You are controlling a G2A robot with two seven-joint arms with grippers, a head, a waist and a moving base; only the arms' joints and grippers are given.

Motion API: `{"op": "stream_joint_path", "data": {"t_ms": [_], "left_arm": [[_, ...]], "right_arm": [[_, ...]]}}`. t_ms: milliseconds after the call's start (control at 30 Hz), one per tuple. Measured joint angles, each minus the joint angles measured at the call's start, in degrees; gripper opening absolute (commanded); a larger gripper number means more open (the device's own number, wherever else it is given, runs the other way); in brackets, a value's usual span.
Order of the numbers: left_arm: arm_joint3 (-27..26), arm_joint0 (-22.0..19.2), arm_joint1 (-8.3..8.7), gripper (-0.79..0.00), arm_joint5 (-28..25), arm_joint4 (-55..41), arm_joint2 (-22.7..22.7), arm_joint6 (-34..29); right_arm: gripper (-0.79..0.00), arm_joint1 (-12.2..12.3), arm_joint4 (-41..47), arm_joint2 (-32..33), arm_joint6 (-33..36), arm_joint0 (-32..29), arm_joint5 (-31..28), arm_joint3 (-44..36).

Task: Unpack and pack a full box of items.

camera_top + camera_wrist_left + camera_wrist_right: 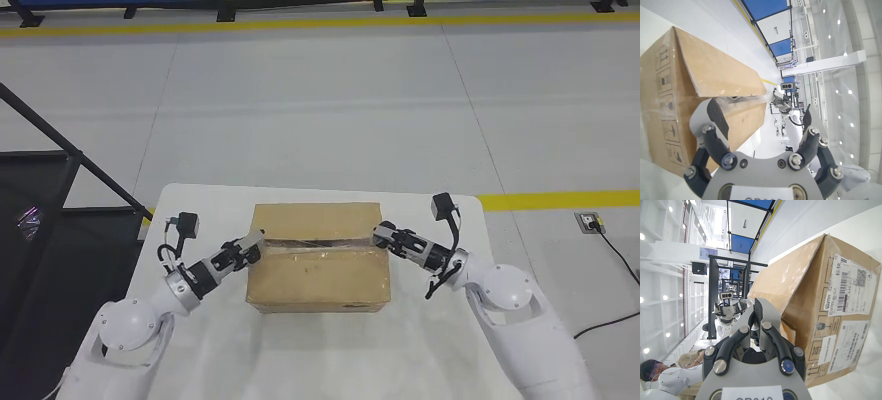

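Box (318,268): sitting mid-frame, looking stiff, likely heavy; taped seam (315,243) ends offering hold.
Left hand (761,105): gaping wide at seam end.
Right hand (758,306): pinching closed at opposite end.

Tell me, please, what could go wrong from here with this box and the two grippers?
1. Clear tape spans the seam of the cardboard box; pulling there may tear the flaps, whose edge beside the right gripper already looks ragged.
2. Nothing holds the box down on the white table, so a pull at either end could slide it.
3. The left gripper is open with only one finger near the tape, so it may close on nothing.
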Motion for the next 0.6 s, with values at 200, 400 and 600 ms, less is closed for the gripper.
{"op": "stream_joint_path", "data": {"t_ms": [200, 400, 600], "left_arm": [[-1.14, 0.99, 0.19, 0.000, -1.48, -0.98, -1.36, 0.34], [-1.97, 2.15, 0.51, 0.000, -3.74, -4.86, -4.33, -1.21], [-0.52, 1.57, 0.57, 0.000, -5.11, -3.36, -3.20, -1.71]], "right_arm": [[-0.785, 0.13, 0.15, 0.55, 0.46, -0.49, -2.87, -0.41], [-0.785, 0.28, 0.51, 0.82, 2.40, -0.35, -4.55, -0.15], [-0.785, 0.20, 0.55, 0.47, 2.57, 0.67, -5.03, 1.15]]}}
